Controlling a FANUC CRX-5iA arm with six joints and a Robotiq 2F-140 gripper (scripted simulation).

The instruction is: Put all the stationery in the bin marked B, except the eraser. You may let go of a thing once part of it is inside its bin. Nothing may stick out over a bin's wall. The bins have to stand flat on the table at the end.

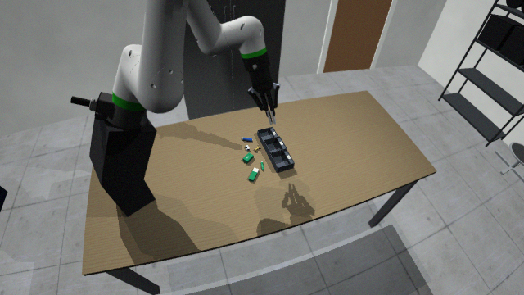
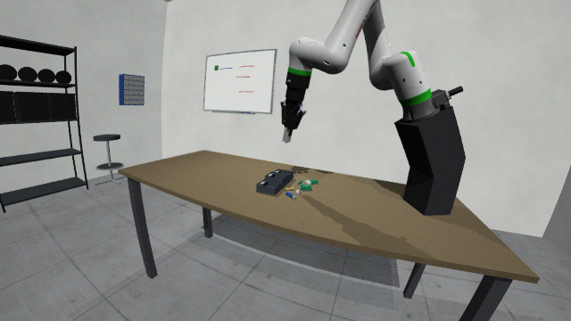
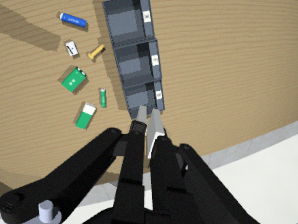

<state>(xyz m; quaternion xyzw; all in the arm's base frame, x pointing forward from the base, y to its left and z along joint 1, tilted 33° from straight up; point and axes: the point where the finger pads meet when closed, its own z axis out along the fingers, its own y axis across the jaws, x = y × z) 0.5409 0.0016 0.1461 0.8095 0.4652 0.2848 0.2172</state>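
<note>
My gripper (image 1: 272, 120) is shut and empty, high above the near end of a row of three dark bins (image 1: 275, 148); it also shows in the exterior view (image 2: 287, 139) and the wrist view (image 3: 148, 125). The bins (image 3: 133, 52) carry small white tags that I cannot read. Left of the bins, small items lie loose on the table: a blue pen-like piece (image 3: 73, 20), a small white piece (image 3: 72, 48), a yellow piece (image 3: 96, 51), a green block (image 3: 73, 79), a small green stick (image 3: 103, 98) and a green-and-white block (image 3: 85, 116). The bins look empty.
The robot's black base (image 1: 119, 160) stands on the table's left part. The table's front edge runs close below the gripper in the wrist view. A shelf (image 1: 491, 70) and a stool stand off the table to the right.
</note>
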